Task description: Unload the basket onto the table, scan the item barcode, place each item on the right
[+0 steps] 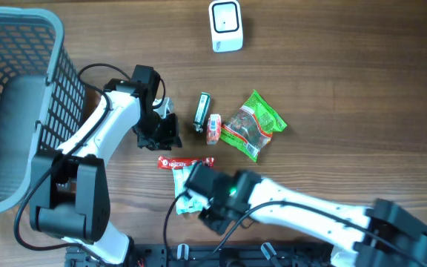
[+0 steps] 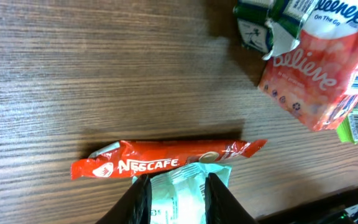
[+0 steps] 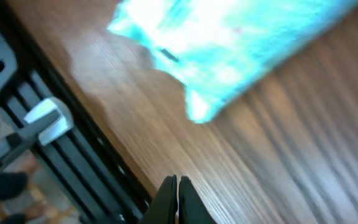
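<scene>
A: Looking down from overhead, we are seeing the teal packet (image 1: 181, 180) lying low and left of centre on the table (image 1: 347, 89), its upper edge touching the red Nescafe stick (image 1: 186, 162).

B: We are finding the right gripper (image 1: 201, 189) sitting right over that packet. In the right wrist view its fingers (image 3: 168, 202) are pressing together at the bottom edge with nothing between them. The packet is showing blurred in the upper half, apart from the tips.

A: We are placing the left gripper (image 1: 160, 137) just above the stick's left end. In the left wrist view its two dark fingers (image 2: 140, 198) are standing apart at the bottom edge, with the packet showing in the gap. Whether they are touching it, we cannot tell.

B: We are noting the white scanner (image 1: 225, 26) at the top centre, well apart from the packet. Between them a Kleenex pack (image 1: 213, 127) and a green snack bag (image 1: 252, 124) are lying side by side, and a grey basket (image 1: 58, 81) is filling the upper left.
</scene>
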Action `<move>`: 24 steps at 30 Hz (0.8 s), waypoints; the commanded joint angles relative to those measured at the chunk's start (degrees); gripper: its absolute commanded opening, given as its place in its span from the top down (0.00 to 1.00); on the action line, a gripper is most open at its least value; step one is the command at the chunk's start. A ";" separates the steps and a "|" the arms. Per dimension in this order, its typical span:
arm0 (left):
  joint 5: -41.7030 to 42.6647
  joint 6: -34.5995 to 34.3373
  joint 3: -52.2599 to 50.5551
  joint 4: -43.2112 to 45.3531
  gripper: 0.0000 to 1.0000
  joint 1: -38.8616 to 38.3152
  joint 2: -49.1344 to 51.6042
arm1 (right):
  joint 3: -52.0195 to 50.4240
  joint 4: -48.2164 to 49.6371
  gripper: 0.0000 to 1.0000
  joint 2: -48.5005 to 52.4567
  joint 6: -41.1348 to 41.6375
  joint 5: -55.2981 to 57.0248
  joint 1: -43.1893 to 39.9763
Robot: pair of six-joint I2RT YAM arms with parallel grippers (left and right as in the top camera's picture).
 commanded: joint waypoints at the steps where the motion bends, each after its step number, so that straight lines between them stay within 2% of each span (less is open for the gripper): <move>1: 0.35 -0.90 -0.66 0.22 0.74 -0.15 0.20 | -0.26 -0.28 0.96 4.76 -5.05 0.74 3.78; 3: 0.35 -0.90 -0.66 0.24 0.74 -0.15 0.20 | -0.26 -0.20 0.95 6.62 -7.43 1.84 4.59; 7: 0.35 -0.90 -0.66 0.63 0.74 -0.15 0.20 | -0.28 2.86 0.95 9.22 -10.12 11.15 4.61; 15: 0.35 -0.90 -0.76 1.03 0.73 -0.17 0.20 | -0.26 6.80 0.96 9.40 -13.81 11.63 4.48; 24: 0.28 -0.92 -0.76 1.05 0.73 -3.91 0.20 | -0.22 15.19 0.96 9.38 -14.88 20.68 -4.46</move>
